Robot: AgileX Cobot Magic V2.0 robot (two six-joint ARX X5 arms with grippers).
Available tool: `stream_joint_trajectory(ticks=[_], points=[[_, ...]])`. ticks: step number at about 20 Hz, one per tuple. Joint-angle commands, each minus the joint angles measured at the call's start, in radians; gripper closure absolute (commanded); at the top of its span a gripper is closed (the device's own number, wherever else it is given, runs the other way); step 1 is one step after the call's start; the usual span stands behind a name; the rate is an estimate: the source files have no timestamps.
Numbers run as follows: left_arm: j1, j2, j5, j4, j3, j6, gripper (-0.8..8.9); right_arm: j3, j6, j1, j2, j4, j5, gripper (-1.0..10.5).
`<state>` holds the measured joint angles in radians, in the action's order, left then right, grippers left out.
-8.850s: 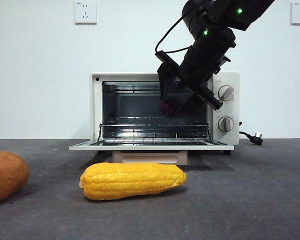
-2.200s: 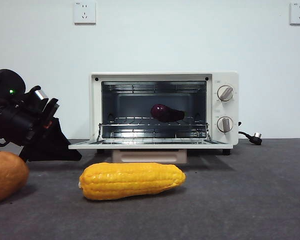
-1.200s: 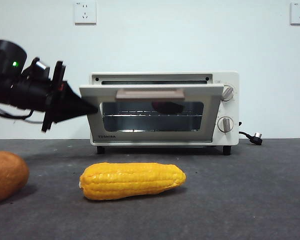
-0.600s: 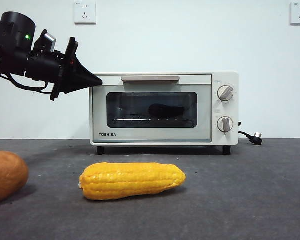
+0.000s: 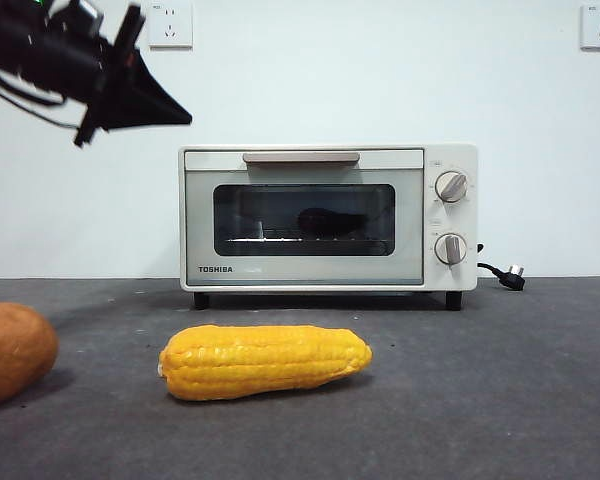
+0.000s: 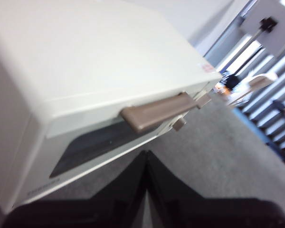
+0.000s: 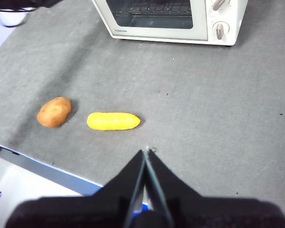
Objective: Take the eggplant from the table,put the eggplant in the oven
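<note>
The eggplant (image 5: 330, 222) lies dark on the rack inside the oven (image 5: 450, 160), seen through the glass of the shut door. The beige handle (image 5: 301, 157) runs along the door's top edge. My left gripper (image 5: 183, 118) hovers shut and empty, above and to the left of the oven's top left corner. In the left wrist view its jaws (image 6: 145, 156) are pressed together below the oven's handle (image 6: 162, 111). My right gripper (image 7: 146, 151) is shut and empty, high over the table (image 7: 218, 104) and well back from the oven (image 7: 228, 9).
A yellow corn cob (image 5: 265, 360) lies on the table in front of the oven. A round orange-brown vegetable (image 5: 10, 352) sits at the left edge. A black plug and cord (image 5: 505, 275) lie right of the oven. A white board with a blue edge (image 7: 33, 183) borders the near table side.
The oven door swung up and is now shut with the eggplant inside. My left gripper has lifted from the door's top left corner, up and to the left.
</note>
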<state>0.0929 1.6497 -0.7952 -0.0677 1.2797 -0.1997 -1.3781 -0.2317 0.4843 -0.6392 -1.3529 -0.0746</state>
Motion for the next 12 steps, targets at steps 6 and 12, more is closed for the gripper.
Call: stream_joint_trajectory(ticks=[6,12], points=[[0.092,-0.333,0.39,-0.326,-0.001,0.15,8.2,-0.002,0.0,0.002,0.001,-0.025,0.048,9.5],[0.171,-0.593,0.525,-0.527,-0.001,0.162,8.2,-0.002,0.0,0.002,0.001,-0.025,0.05,9.5]])
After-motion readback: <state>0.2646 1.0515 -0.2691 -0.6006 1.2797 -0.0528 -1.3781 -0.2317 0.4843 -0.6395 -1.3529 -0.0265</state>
